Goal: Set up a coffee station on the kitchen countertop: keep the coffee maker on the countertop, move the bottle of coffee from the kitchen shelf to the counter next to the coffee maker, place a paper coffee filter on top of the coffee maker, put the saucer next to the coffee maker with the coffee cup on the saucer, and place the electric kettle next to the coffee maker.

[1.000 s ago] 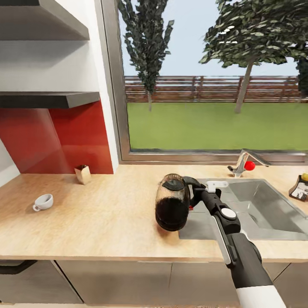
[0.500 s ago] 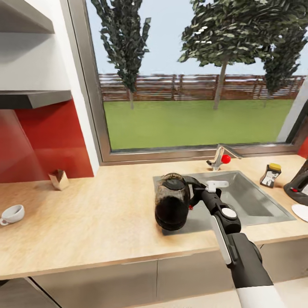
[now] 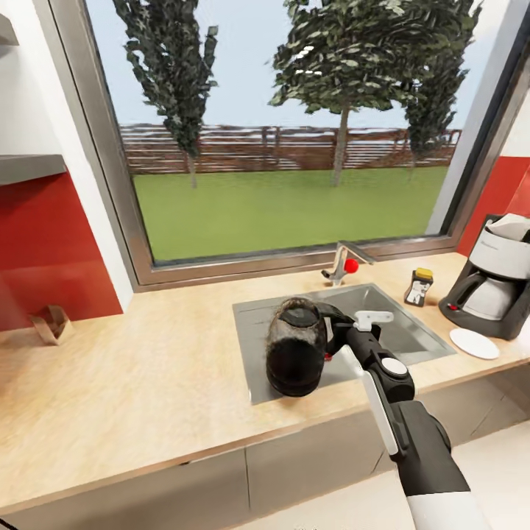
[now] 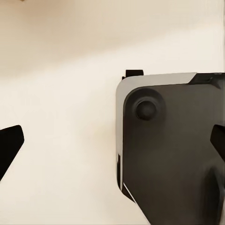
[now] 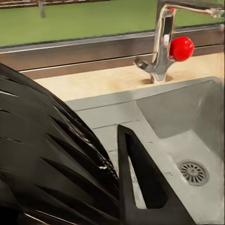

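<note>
Kettle [image 3: 297, 357] transport was the step in hand: the dark electric kettle hung at frame centre over the sink [image 3: 412, 340], clamped by its handle in the right end effector [image 3: 340, 337]. Next, I judged, it needed carrying to the coffee maker [image 3: 495, 287] at right and setting on the tabletop [image 3: 147, 383] near the saucer [image 3: 475, 343]. The left end effector was apart.

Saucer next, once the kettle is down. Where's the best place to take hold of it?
Take the saucer by its rim, probably the edge nearest the sink, coming from above. It lies flat and thin on the countertop, and the coffee maker stands close behind it, blocking that side.
</note>
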{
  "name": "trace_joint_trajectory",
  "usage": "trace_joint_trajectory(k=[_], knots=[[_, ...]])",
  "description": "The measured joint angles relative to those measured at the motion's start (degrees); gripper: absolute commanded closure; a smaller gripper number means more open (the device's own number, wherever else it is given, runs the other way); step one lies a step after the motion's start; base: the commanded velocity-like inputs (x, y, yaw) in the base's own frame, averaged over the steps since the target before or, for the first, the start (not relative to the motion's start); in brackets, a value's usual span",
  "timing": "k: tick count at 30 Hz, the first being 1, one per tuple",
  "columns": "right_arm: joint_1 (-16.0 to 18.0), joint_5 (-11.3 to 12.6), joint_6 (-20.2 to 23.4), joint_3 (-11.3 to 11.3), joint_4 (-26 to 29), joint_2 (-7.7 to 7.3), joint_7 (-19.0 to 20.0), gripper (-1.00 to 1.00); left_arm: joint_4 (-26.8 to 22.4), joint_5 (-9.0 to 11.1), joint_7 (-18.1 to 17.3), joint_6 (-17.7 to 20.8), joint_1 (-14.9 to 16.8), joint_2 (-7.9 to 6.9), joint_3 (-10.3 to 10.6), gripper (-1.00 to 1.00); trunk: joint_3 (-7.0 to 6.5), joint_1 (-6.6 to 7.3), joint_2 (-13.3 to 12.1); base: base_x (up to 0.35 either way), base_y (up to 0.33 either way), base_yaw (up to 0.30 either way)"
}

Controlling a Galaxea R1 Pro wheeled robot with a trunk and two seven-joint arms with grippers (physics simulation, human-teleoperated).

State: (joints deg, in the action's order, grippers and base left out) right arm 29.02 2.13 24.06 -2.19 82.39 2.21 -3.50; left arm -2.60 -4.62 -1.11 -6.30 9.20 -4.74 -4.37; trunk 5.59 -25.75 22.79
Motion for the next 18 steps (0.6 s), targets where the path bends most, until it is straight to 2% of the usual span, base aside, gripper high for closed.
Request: trace_joint_trajectory(k=[18], knots=[[0.0, 0.1, 0.0, 0.0, 0.1, -0.01, 0.0, 1.00, 0.1, 0.1, 0.0, 0.1, 0.0, 0.01, -0.1, -1.00, 0.00, 0.00, 0.0, 0.000, 0.000, -0.300]])
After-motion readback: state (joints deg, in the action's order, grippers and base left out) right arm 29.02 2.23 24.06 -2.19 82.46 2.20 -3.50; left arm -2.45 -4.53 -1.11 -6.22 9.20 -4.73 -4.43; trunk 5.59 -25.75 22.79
